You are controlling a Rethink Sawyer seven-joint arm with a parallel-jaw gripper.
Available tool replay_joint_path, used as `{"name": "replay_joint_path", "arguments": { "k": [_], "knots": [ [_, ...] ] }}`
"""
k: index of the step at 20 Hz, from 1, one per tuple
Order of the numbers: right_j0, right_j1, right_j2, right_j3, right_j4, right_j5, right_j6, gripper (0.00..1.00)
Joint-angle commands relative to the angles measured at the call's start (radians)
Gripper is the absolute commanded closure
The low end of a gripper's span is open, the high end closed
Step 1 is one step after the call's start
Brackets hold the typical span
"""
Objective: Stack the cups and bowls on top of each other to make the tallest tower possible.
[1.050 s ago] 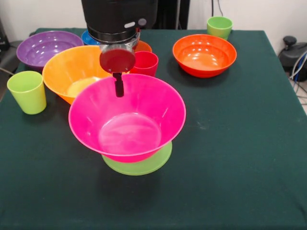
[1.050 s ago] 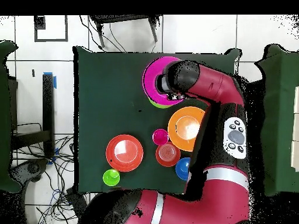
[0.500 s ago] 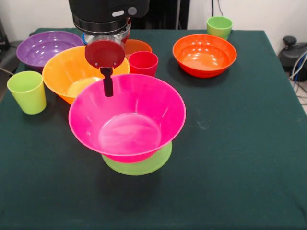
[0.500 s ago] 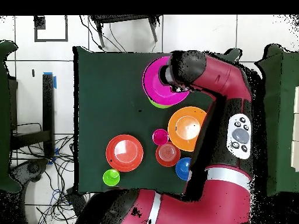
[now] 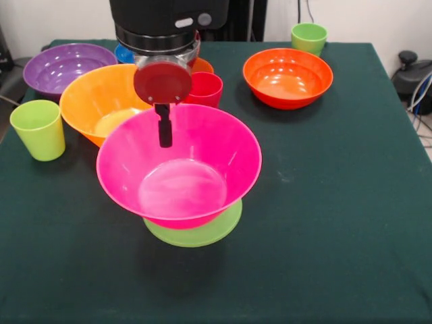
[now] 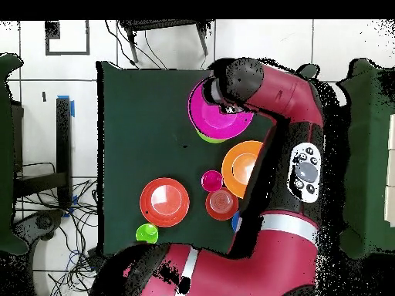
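A large pink bowl (image 5: pixel 179 169) (image 6: pixel 205 116) sits upright on a lime green bowl (image 5: pixel 196 231) (image 6: pixel 204 139) turned rim-down, a two-piece tower at the table's middle. My gripper (image 5: pixel 164 138) hangs above the inside of the pink bowl, under a red disc (image 5: pixel 163 82). It holds nothing that I can see. Behind the tower stand a yellow-orange bowl (image 5: pixel 101 101) (image 6: pixel 243 166), a red-pink cup (image 5: pixel 204 88) (image 6: pixel 211 181) and a small dark orange bowl (image 5: pixel 200 65) (image 6: pixel 221 204). An orange bowl (image 5: pixel 287 75) (image 6: pixel 164 202) sits apart at the far right.
A purple bowl (image 5: pixel 64 66) and a green cup (image 5: pixel 38 128) stand at the left. Another green cup (image 5: pixel 309 37) (image 6: pixel 146 233) is at the far right corner. A blue bowl (image 5: pixel 123 52) peeks from behind my arm (image 6: pixel 278 108).
My gripper swung left half a second ago and has come back right, over the inside of the pink bowl. Bowls and cups have not moved.
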Motion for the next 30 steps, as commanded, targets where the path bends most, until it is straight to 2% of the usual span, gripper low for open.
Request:
{"name": "replay_joint_path", "arguments": {
  "k": [1, 13, 22, 30],
  "knots": [
    [0.037, 0.099, 0.043, -0.003, 0.027, -0.056, 0.159, 0.00],
    [0.069, 0.137, 0.010, 0.030, 0.068, -0.154, 0.167, 0.00],
    [0.065, 0.124, -0.003, 0.075, 0.074, -0.195, 0.107, 0.00],
    [0.078, 0.117, 0.005, 0.148, 0.092, -0.256, 0.127, 0.00]
  ]
}}
